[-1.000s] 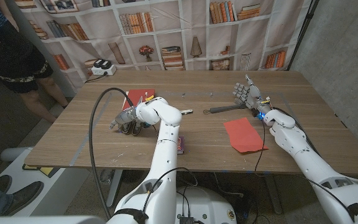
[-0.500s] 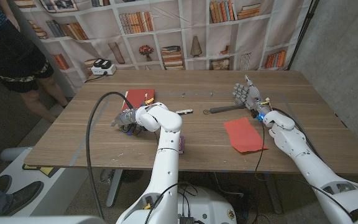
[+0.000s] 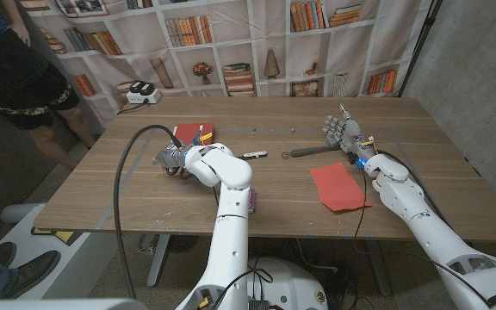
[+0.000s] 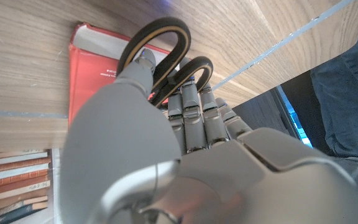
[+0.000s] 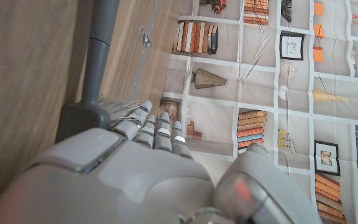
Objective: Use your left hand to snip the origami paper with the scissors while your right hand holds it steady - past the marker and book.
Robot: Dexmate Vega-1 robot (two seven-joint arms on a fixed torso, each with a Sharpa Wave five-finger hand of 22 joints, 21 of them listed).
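The big wooden table (image 3: pixel 145 202) fills the middle of the head view, and a person (image 3: pixel 15 77) stands at the upper left of the frame. On the table, a little left of the middle, lies a red book (image 3: pixel 189 133). The red origami paper (image 3: pixel 339 187) lies flat at the right of the frame, well apart from the book, and nothing is touching it yet. The left hand (image 3: pixel 174 160) is just beside the book now; a second ago it was lower, so it has lifted up from the table. In the left wrist view its fingers (image 4: pixel 191 112) are through the black loops of the scissors (image 4: pixel 166 53), so it is gripping them, with the loops over the book's edge. The right hand (image 3: pixel 340 133) has stayed where it was, standing up above the paper near a dark long tool (image 3: pixel 308 152), with its fingers apart and holding nothing. A small pen-like thing (image 3: pixel 255 155) lies between the two hands; it may be the marker. I think the scissors are only just picked up, and they must travel across to the paper before any snip.
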